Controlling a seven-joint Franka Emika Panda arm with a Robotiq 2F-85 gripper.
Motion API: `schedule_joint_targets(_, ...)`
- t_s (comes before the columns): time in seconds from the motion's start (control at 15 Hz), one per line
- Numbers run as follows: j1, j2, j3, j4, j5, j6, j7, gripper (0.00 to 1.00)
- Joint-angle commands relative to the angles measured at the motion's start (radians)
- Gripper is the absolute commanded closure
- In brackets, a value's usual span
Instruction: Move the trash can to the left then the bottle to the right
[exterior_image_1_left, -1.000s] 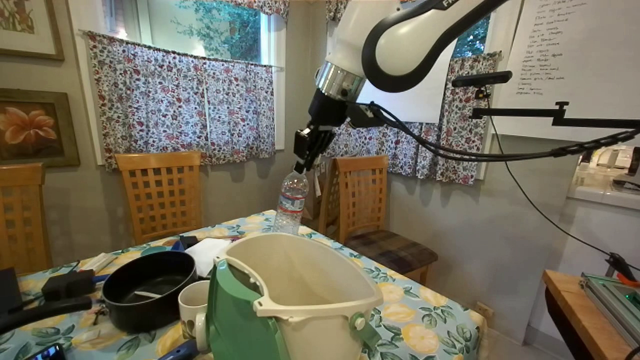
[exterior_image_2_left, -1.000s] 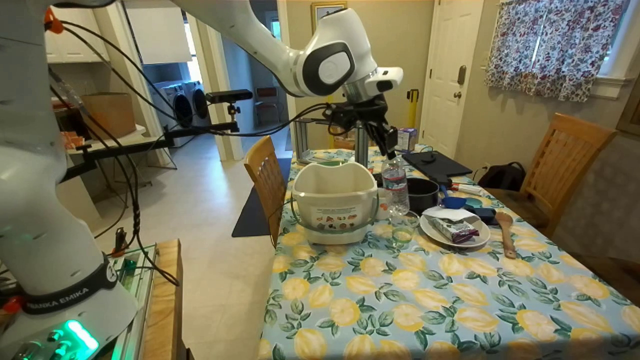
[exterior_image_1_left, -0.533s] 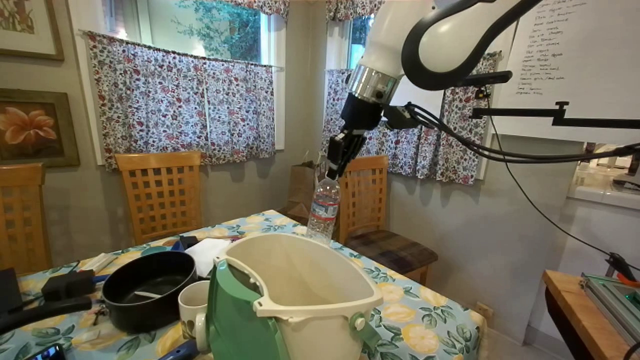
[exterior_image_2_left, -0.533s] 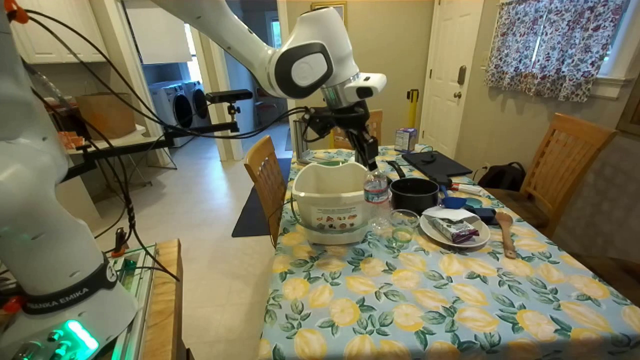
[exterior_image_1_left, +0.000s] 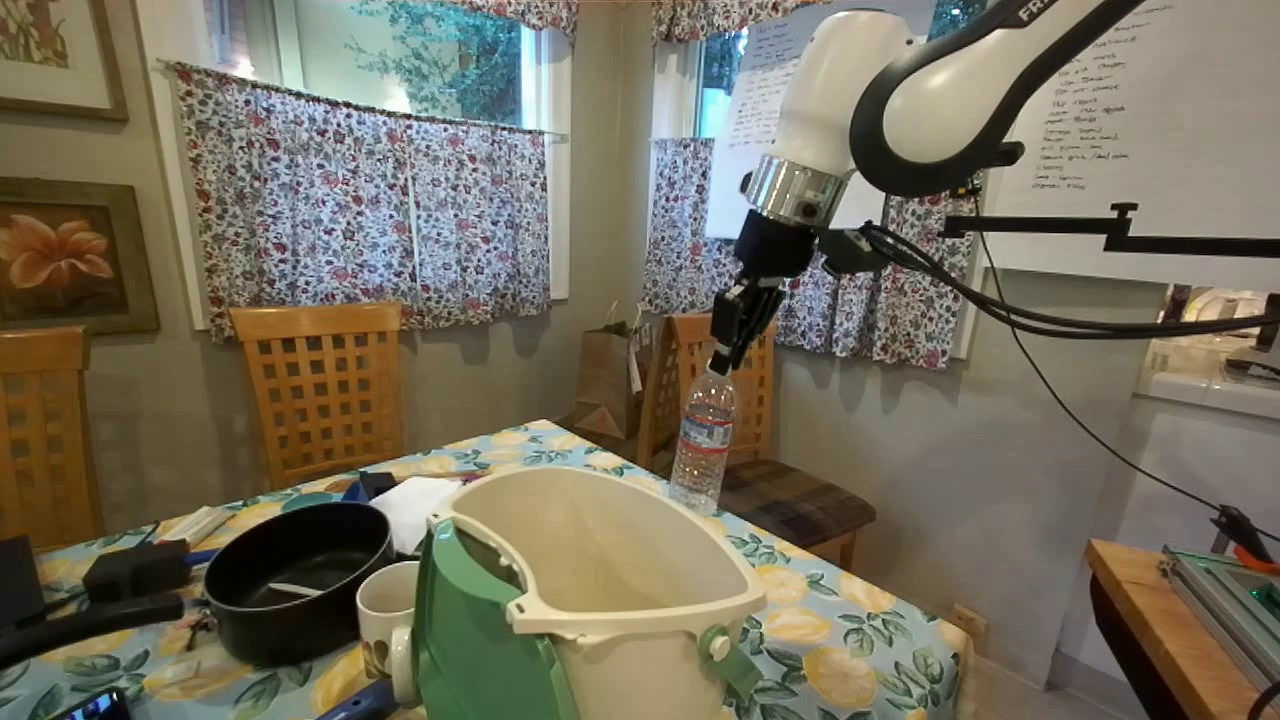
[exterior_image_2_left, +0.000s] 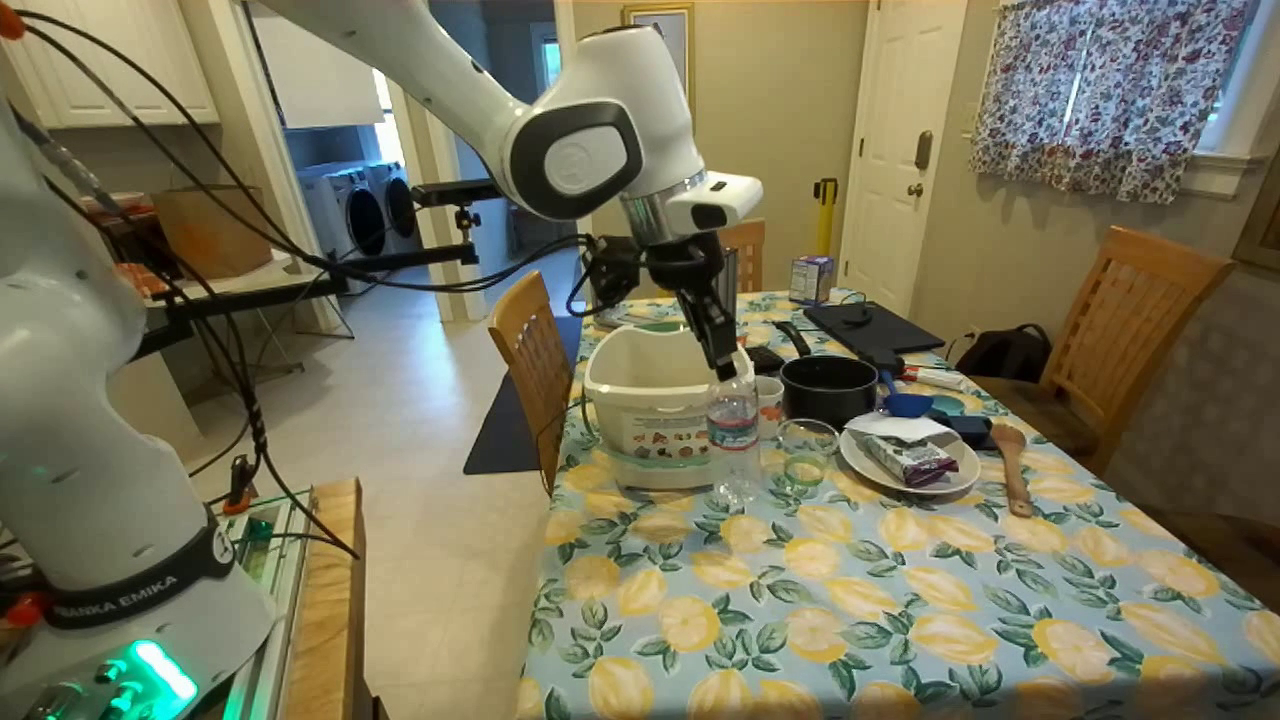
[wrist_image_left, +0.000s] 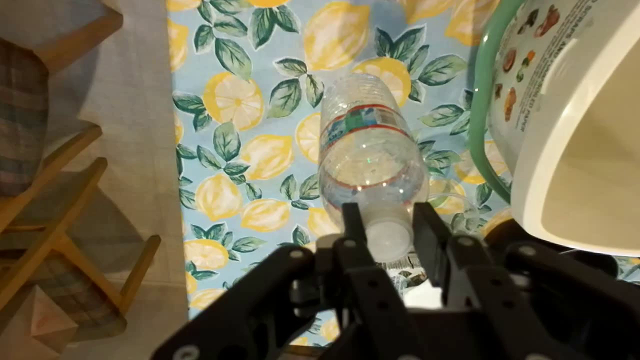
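The clear bottle has a pale cap and a red-and-blue label band. It shows in both exterior views and in the wrist view. My gripper is shut on its neck, just below the cap; the fingertips lie on both sides of it. The bottle leans slightly, its base low over the tablecloth; I cannot tell if it touches. The cream-white trash can stands upright close beside the bottle, partly behind it in an exterior view. Its rim shows at the right of the wrist view.
A clear cup, a white mug and a black pan stand near the bin. A white plate with a wrapped packet and a wooden spatula lie further along. A wooden chair stands by the table edge.
My gripper has carried the bottle rightward and lower in an exterior view, and leftward and lower in the other exterior view, now in front of the bin there. The bin has not moved.
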Motion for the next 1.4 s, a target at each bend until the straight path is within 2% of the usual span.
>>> schedule_joint_targets(0.0,-0.035,0.001,0.003,-0.025,0.077,0.032,-0.053,0.93)
schedule_joint_targets(0.53,-0.080,0.105,0.006,0.018,0.217,0.087,-0.124,0.93)
schedule_joint_targets(0.93,-0.098,0.189,0.007,0.032,0.226,0.179,-0.118,0.93)
schedule_joint_targets(1.33,-0.123,0.240,0.024,0.058,0.252,0.196,-0.127,0.93)
